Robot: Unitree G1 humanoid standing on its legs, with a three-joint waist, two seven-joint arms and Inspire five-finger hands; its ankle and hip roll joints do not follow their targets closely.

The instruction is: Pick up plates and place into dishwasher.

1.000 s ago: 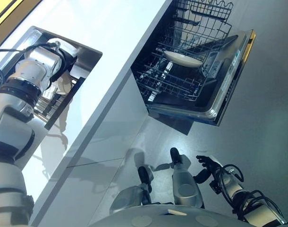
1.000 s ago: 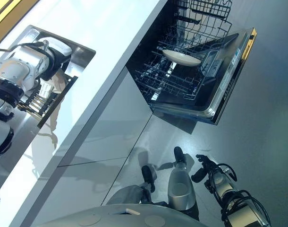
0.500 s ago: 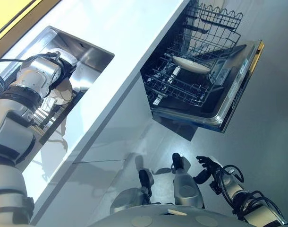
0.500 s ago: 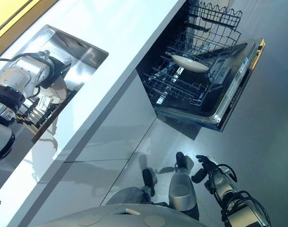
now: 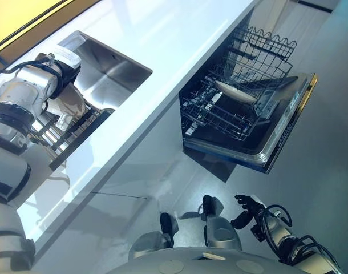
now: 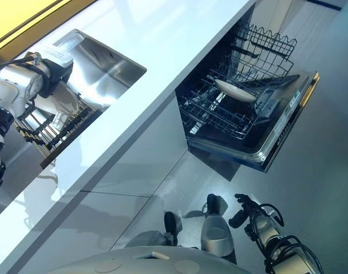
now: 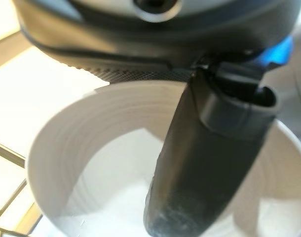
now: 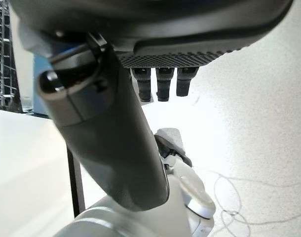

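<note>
Counter [image 5: 179, 45] runs across the head views, sink [image 5: 108, 71] set into it at the robot's left, dishwasher [image 5: 276, 134] open at the right with its door down. Lower rack [image 5: 219, 114] is pulled out; one plate [image 5: 235, 91] already lies in it.

Step in hand: the pickup. Left hand [image 5: 63, 60] is at the sink, over the dish rack [image 5: 77, 128]. Left wrist view shows its thumb [image 7: 205, 168] pressed across the inside of a white plate [image 7: 91, 148]; the thumb pinches it, so the plate is gripped and sits at the sink, above the dish rack.

Right hand [image 5: 246, 208] hangs low near the floor, fingers [image 8: 160, 84] loosely bent, holding nothing.

Next move, as I judge it: lift the plate clear of the dish rack, carry it across the counter edge, then tilt it down into a free slot in the lower rack.

Against a second ago: the whole view has shifted, so the camera has moved. Dishwasher plate unchanged. The left hand remains at the sink.
</note>
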